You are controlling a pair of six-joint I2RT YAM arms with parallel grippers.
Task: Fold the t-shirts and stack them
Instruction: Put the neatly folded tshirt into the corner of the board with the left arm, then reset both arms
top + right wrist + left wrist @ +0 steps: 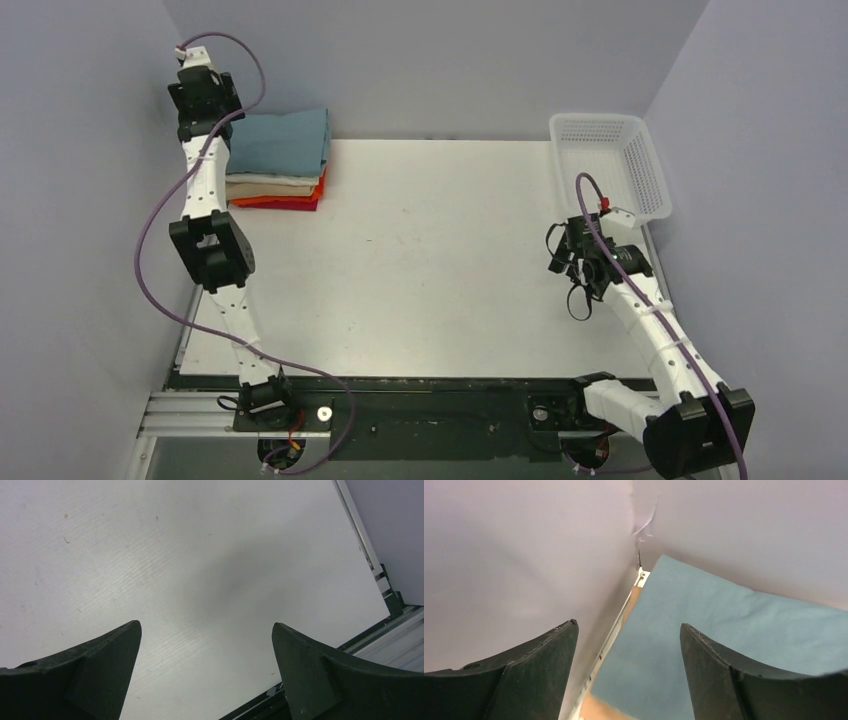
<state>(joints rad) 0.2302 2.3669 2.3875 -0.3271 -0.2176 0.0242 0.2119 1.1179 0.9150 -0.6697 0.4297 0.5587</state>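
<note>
Several folded t-shirts (280, 165) stacked at far-left corner of worktop (430, 260), teal on top | left fingers (536, 670) spread, holding nothing, above stack | right fingers (310, 670) spread, holding nothing, above worktop

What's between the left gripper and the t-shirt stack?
Nothing visible. The left gripper is open at the left edge of the teal t-shirt topping the stack. The wrist view shows no object between its fingers and the fabric.
</note>
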